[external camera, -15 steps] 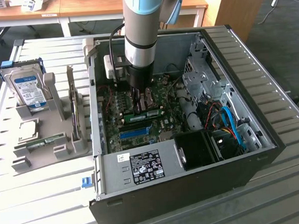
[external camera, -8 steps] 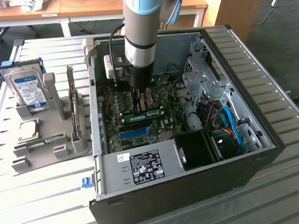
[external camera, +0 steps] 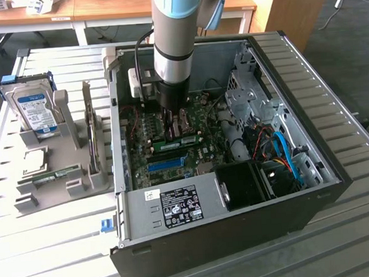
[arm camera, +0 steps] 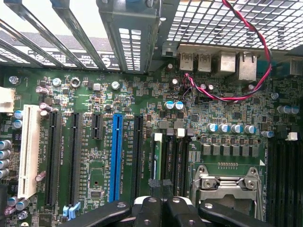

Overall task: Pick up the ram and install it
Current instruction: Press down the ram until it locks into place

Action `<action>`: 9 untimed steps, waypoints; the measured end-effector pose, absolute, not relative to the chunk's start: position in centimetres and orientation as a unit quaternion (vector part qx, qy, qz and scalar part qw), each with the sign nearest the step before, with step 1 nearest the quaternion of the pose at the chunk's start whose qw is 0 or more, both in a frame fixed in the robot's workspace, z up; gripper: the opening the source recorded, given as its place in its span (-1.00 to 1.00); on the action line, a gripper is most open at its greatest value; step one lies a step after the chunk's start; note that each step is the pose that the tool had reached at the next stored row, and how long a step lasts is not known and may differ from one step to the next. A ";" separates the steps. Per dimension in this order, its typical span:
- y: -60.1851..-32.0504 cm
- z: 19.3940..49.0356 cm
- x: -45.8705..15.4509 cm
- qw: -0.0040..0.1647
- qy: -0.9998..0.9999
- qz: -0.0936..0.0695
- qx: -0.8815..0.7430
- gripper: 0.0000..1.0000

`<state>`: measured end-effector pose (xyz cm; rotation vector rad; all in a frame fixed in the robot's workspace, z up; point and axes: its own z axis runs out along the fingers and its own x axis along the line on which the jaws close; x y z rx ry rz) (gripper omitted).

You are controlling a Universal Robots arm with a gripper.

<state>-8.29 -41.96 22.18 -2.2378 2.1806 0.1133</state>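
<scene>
Green ram (external camera: 176,141): seen lying along the motherboard (external camera: 201,151), directly beneath the pincer.
Pincer (external camera: 173,128): fingers drawn together over the ram.

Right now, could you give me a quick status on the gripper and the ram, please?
Gripper shut, down inside the computer case. Ram lying along motherboard slots just below fingers. Red-black cable nearby, not blocking.
</scene>
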 end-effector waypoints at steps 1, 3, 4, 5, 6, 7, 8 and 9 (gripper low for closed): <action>-42.0 22.2 -8.3 0.007 0.697 0.036 -0.716 -0.79; -42.0 22.2 -8.3 0.008 0.697 0.036 -0.716 -0.79; -42.0 22.2 -8.3 0.008 0.697 0.036 -0.716 -0.79; -41.9 22.3 -8.3 0.008 0.697 0.036 -0.716 -0.79; -41.9 22.5 -8.3 0.008 0.697 0.036 -0.716 -0.79; -42.0 22.8 -8.3 0.007 0.697 0.036 -0.716 -0.79; -42.0 23.0 -8.3 0.007 0.697 0.036 -0.716 -0.79; -42.0 23.3 -8.3 0.007 0.697 0.036 -0.716 -0.79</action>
